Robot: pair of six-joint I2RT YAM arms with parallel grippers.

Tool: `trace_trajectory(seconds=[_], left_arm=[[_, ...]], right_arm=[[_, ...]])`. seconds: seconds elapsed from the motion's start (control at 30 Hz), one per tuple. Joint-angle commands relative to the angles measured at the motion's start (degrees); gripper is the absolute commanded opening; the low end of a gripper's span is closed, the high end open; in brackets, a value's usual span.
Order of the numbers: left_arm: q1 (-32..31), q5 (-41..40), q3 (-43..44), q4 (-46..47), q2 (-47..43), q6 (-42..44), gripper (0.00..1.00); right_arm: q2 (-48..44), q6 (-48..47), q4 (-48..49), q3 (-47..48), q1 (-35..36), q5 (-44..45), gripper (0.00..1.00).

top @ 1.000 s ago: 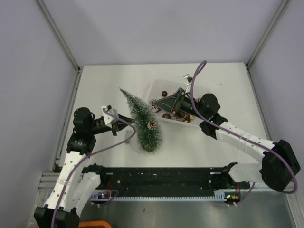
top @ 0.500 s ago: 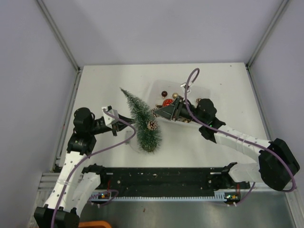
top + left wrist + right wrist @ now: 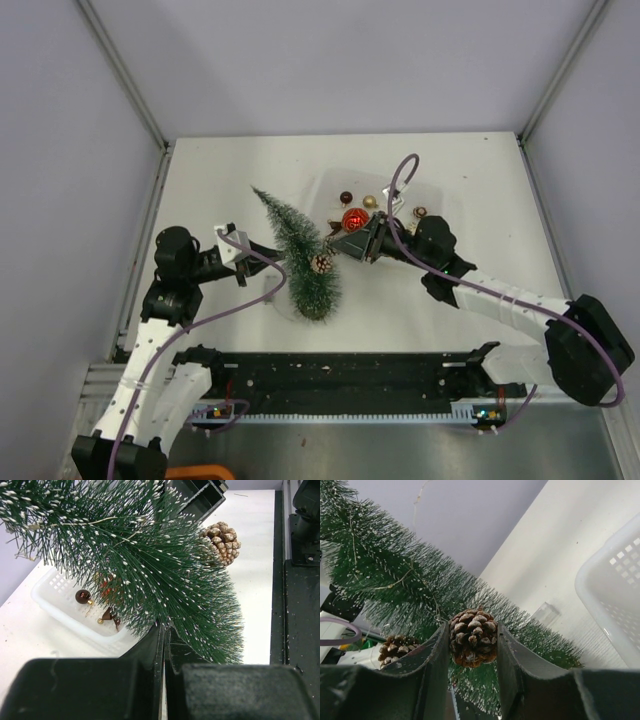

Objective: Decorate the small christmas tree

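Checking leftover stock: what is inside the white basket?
At least a red bauble, a dark bauble and a gold bauble lie in the white basket; the right arm hides its near part.

No legible text, label, brand, number or sign in any of the three views. Small coloured spots on the black base rail (image 3: 340,385), one near each arm's foot, are too small to read as markings.
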Motion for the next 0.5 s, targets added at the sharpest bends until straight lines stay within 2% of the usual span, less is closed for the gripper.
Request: trace_trajectory(seconds=[0.0,0.07,0.47], left_arm=[[-0.3,1.8,0.3,0.4,-0.8,1.0,0.0],[-0.3,1.8,0.3,0.4,-0.7,1.0,0.0],[-0.3,1.8,0.1,0.5,-0.9,0.7,0.0]], right_arm=[[-3.0,-1.4,2.2,-1.9,0.4,0.5,0.28],[-3.9,-1.4,2.0,-2.5,0.3,0.6,0.35],[-5.3,-1.8,-0.3,-2.8,0.3,0.4,0.55]])
